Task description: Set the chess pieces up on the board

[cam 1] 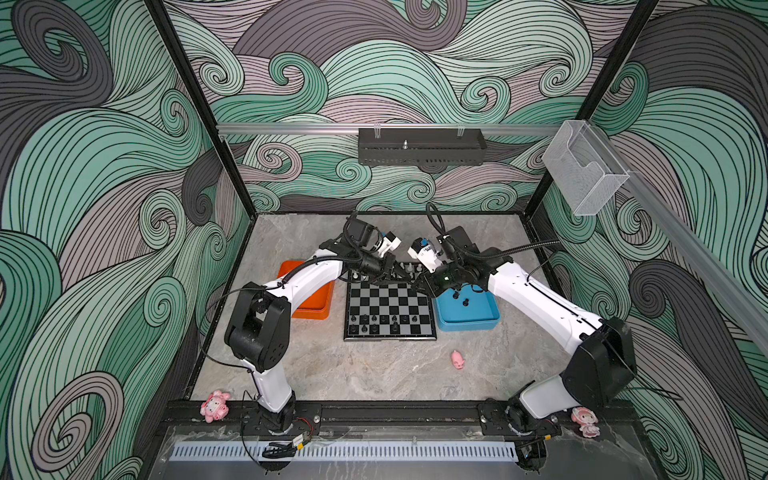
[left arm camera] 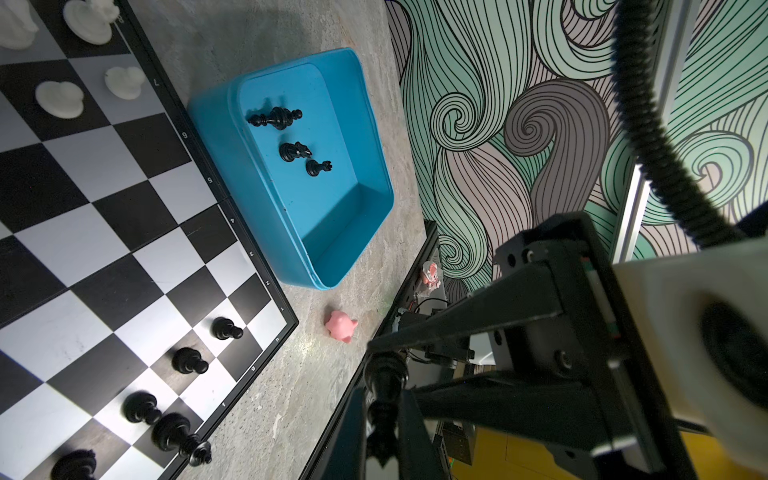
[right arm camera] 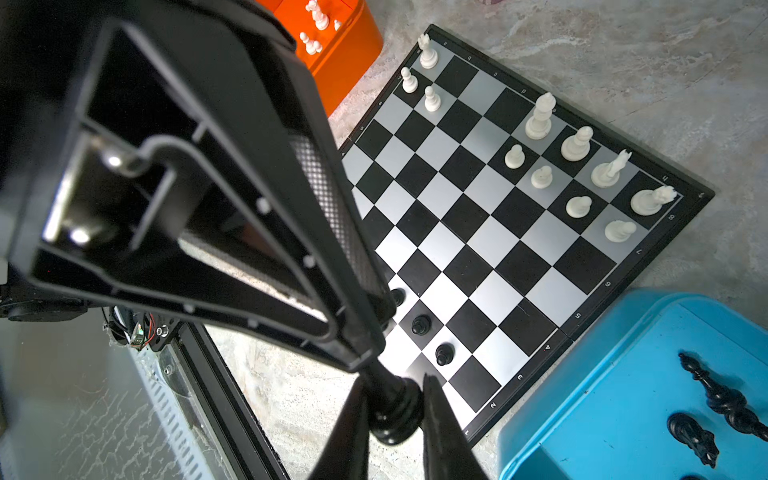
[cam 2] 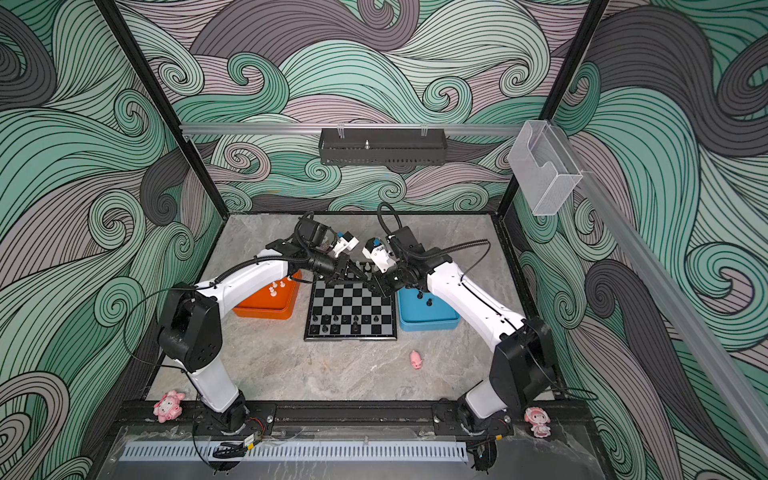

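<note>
Both arms meet above the far right part of the board [cam 1: 384, 300], which lies on the table [cam 1: 316, 370] between two trays. The right gripper [right arm camera: 395, 386] is clamped narrowly on the wide base of a single black piece [right arm camera: 395, 419], held clear of the surface. The left gripper [left arm camera: 381, 411] is closed on the slender upper part of the same piece (so both tools grip it at once). White pieces [right arm camera: 540, 116] stand on the far two rows of the board, with gaps between them. Black pieces [cam 1: 374, 320] stand on the near two rows, also with gaps. The blue tray [cam 1: 478, 322] touches the right edge of the board and holds three more black pieces [left arm camera: 295, 150] lying on their sides. The orange tray [cam 2: 266, 311] sits just left of the board with a few white pieces [cam 2: 277, 286] in it. A pink pig [cam 1: 457, 360] lies on the table, near the front right corner of the board.
</note>
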Controlling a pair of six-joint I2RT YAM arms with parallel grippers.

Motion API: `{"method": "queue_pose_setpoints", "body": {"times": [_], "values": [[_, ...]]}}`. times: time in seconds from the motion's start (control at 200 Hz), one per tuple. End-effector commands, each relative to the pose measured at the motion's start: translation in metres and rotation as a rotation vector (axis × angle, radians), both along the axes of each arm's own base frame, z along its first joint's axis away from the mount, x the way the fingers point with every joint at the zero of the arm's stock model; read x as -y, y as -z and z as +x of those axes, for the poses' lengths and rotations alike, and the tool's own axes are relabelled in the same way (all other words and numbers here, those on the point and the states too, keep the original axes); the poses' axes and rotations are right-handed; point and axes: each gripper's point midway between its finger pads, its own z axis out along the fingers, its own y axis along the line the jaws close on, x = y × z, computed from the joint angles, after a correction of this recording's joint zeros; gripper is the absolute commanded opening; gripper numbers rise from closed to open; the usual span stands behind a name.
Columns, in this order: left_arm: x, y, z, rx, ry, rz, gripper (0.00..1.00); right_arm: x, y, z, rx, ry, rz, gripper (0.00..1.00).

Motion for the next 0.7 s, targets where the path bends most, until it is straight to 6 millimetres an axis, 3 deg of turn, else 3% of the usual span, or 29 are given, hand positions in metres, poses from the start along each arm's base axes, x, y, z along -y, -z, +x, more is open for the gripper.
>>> {"method": "queue_pose_setpoints", "body": {"times": [0.0, 0.17, 0.375, 0.691], "values": [[0.0051, -0.012, -0.002, 0.027, 0.028, -0.015, 0.12, -0.0041, -0.008, 0.0077, 0.03, 0.006, 0.005, 0.21], [0.0044, -0.0134, -0.0034, 0.03, 0.03, -0.016, 0.16, -0.0026, -0.0079, 0.0099, 0.034, 0.017, -0.004, 0.21], [0.0036, -0.0141, -0.005, 0.034, 0.035, -0.015, 0.14, -0.001, -0.0076, 0.0122, 0.04, 0.028, -0.015, 0.21], [0.0021, -0.016, -0.0074, 0.041, 0.038, -0.014, 0.26, 0.0009, -0.0065, 0.0155, 0.04, 0.048, -0.028, 0.21]]}}
